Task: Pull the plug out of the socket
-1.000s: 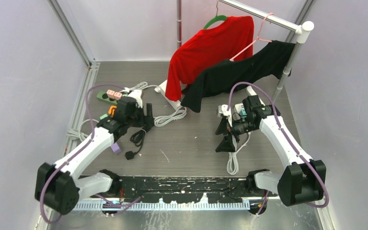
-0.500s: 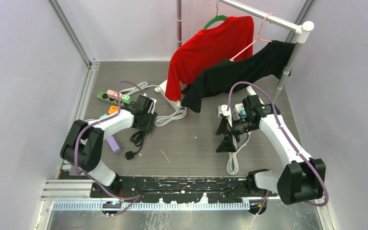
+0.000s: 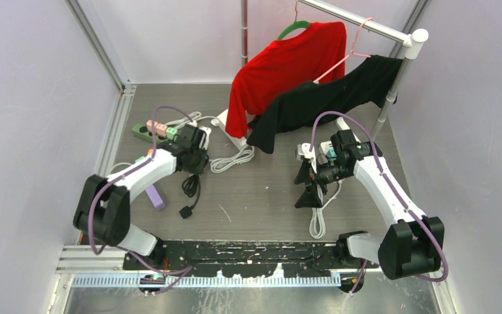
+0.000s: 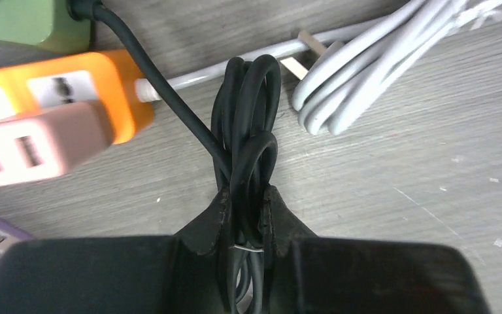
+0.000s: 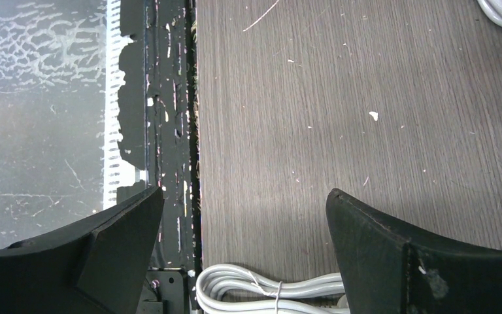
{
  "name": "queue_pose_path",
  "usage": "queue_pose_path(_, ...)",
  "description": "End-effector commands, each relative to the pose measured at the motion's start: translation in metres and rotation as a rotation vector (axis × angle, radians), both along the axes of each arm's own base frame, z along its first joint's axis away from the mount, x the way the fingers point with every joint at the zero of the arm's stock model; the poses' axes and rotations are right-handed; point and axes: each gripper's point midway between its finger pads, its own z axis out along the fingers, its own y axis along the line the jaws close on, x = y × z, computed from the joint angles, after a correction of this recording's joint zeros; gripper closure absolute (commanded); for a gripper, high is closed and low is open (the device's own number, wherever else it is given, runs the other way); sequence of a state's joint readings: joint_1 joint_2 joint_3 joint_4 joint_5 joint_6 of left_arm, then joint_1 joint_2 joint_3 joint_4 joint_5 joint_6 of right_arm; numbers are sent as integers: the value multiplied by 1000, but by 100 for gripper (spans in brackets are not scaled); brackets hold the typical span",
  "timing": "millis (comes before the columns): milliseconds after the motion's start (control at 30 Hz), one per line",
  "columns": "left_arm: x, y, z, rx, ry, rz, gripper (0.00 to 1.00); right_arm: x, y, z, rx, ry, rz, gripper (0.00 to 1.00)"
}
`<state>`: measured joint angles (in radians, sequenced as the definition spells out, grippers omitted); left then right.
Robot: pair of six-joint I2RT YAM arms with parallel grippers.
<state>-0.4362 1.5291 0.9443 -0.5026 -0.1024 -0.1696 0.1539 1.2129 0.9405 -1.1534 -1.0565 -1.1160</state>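
My left gripper (image 3: 193, 156) (image 4: 245, 212) is shut on a tied bundle of black cord (image 4: 248, 124) lying on the table. One strand of the cord runs up to the green socket strip (image 4: 13, 23) (image 3: 142, 131); its joint with the strip is cut off by the frame's edge. In the top view a black plug (image 3: 186, 212) lies loose on the table at the cord's near end. My right gripper (image 3: 307, 186) (image 5: 245, 191) stands wide open over the right half, with nothing between its fingers.
An orange socket strip (image 4: 59, 78) with a pink block (image 4: 19, 154) lies beside the cord, and a purple strip (image 3: 155, 196) nearer. White cord coils (image 3: 232, 160) (image 5: 268, 288) lie mid-table and under the right gripper. A rack pole (image 3: 392, 85) holds red (image 3: 281, 65) and black (image 3: 327, 98) shirts.
The left gripper went from open to shut on the black cord bundle and moved down toward the table. The loose black plug slid a little to the right. The right arm stayed still.
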Motion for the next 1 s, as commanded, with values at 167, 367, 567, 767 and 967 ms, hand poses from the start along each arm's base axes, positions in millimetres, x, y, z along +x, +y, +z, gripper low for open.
queue_pose_path(167,43,5,154,-404,-424,147,100,2,4,20,49,-68,10,0)
queue_pose_path(367,52,10,201,-523,-509,173,100,0,5,23,61,-79,12,0)
queue_pose_path(567,63,1,251,-628,-577,136,100,-2,6,24,73,-78,15,0)
queue_pose_path(767,74,24,317,-522,-729,168,100,-3,6,24,78,-83,15,0)
queue_pose_path(967,82,39,373,-444,-863,162,100,-4,7,24,86,-83,18,0)
